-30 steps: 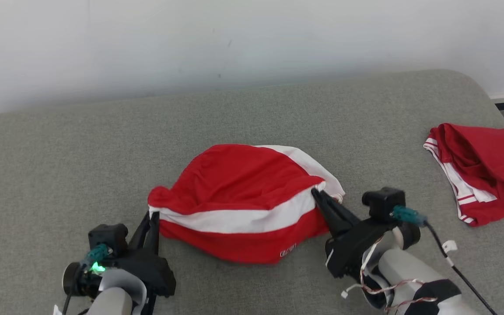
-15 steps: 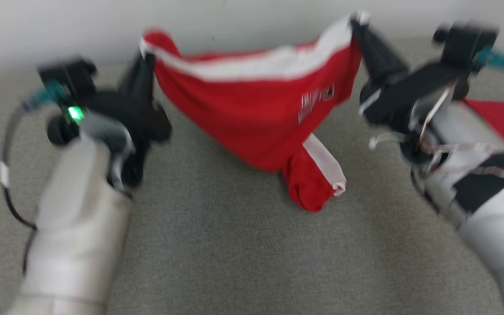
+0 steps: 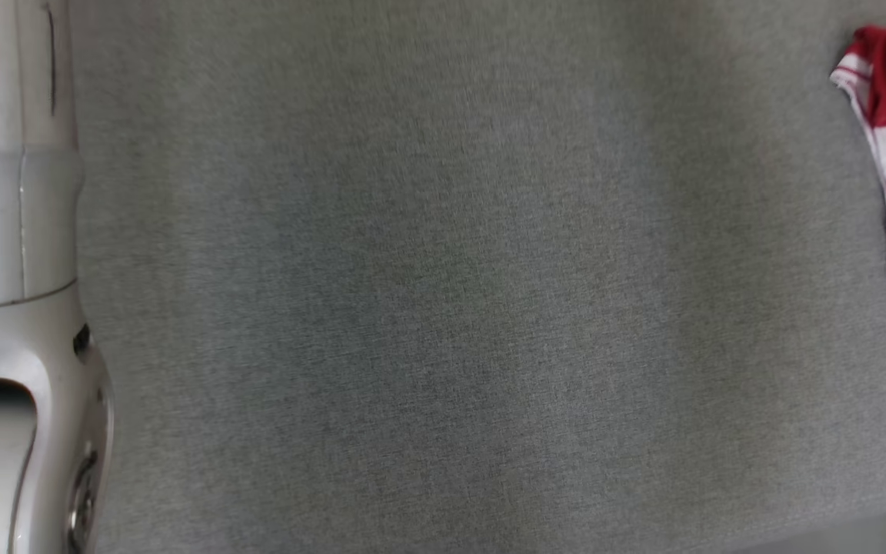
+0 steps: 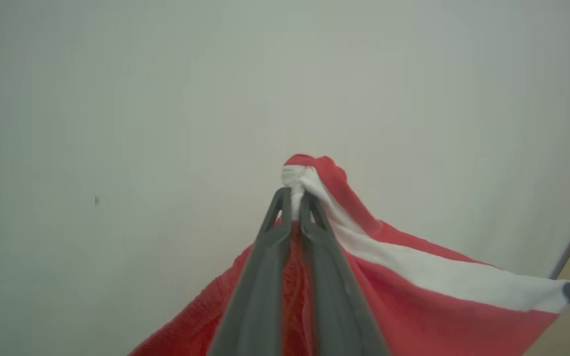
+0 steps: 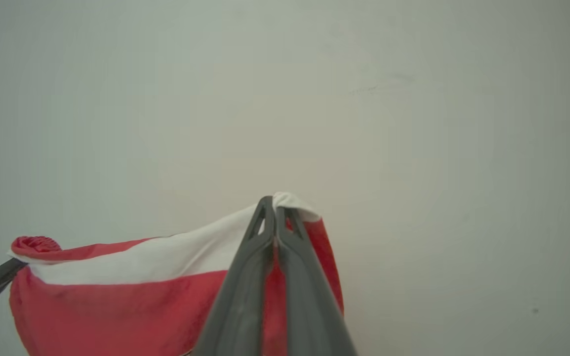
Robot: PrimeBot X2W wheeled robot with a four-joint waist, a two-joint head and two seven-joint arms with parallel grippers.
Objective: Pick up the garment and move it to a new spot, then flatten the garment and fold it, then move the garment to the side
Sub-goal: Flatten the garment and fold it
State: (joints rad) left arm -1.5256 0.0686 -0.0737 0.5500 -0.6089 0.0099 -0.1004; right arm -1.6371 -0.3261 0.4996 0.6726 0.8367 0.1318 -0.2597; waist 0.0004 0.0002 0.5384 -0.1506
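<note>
The garment (image 4: 413, 296) hangs aloft, its white-banded edge stretched crosswise; the left fingers (image 4: 260, 277) clamp one corner; the right fingers (image 5: 245, 296) clamp the other (neither arm nearer); the grey bench (image 3: 443, 308) waits beneath.

The left gripper (image 4: 292, 200) is pinched closed on a bunched corner of the garment (image 4: 413, 277). The right gripper (image 5: 273, 207) is clamped tight on the opposite corner. A pale arm (image 3: 16, 231) is seen at the left.
</note>
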